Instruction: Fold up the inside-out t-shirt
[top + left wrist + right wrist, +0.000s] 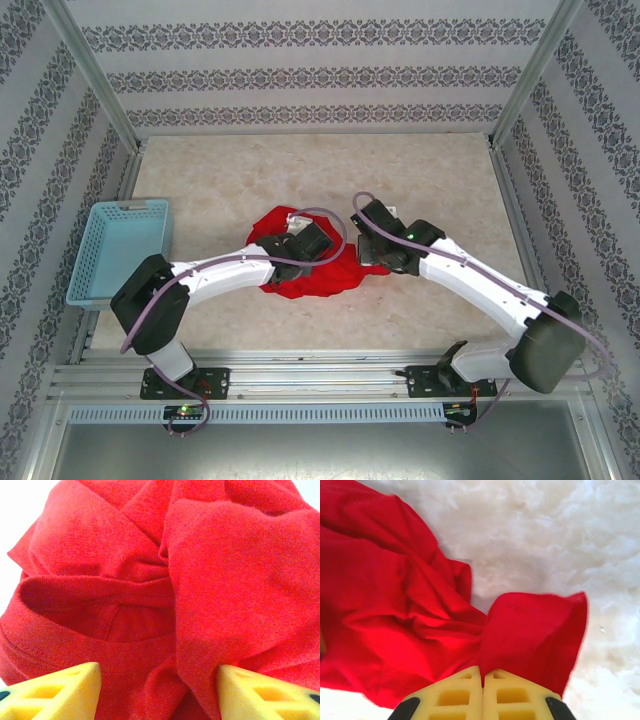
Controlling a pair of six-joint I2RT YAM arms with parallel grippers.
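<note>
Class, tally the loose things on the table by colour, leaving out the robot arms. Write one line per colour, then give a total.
Red: 1, the t-shirt
Light blue: 1, the basket
Total: 2

Bright, even light; table (545,540) glares white, perhaps blurred.
</note>
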